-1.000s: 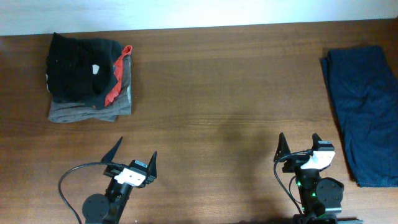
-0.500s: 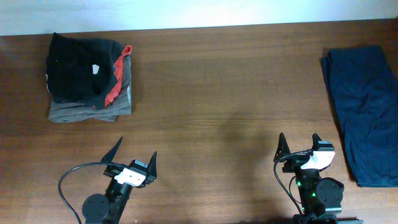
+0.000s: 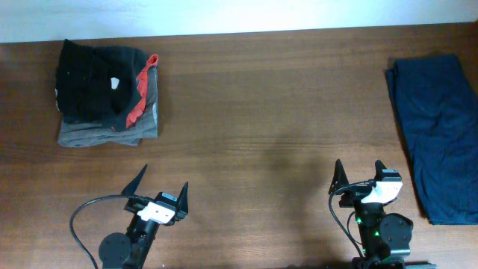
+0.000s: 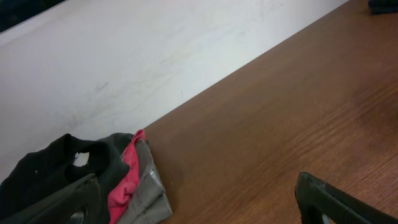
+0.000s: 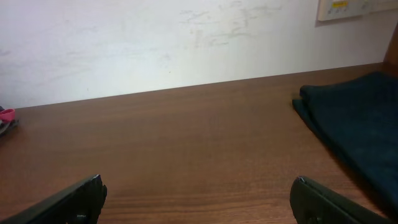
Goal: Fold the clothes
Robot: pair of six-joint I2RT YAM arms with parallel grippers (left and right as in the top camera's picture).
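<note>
Both arms are parked at the near edge of the wooden surface [image 3: 254, 112], and neither one is touching any cloth. The left pincer [image 3: 163, 179] is spread wide with nothing between its fingers. Same deal on the right pincer [image 3: 358, 170]: fingers apart, holding nothing.

The black shirt [image 3: 93, 78] is way over in the far left corner, bunched up rather than laid flat, and it's well apart from both arms. It sits on top of a little pile, with a small white tag [image 3: 115, 83] showing on it. Under it there's a grey garment [image 3: 97, 134] lying flat, its near edge and right side sticking out past the black. A bit of red fabric [image 3: 138, 104] peeks out along the right side, between the black and the grey. From the left wrist camera the pile shows at the lower left, close to the pale wall [image 4: 155, 56], with the red reading more pinkish from that angle.

Over on the right side there's a dark navy garment [image 3: 441, 134] laid out in a long strip running from far to near. It's just to the right of the right arm but not touching it. The right wrist view catches its folded edge at the right of the frame.

A black cable [image 3: 82, 217] loops off the left arm at the near edge.
</note>
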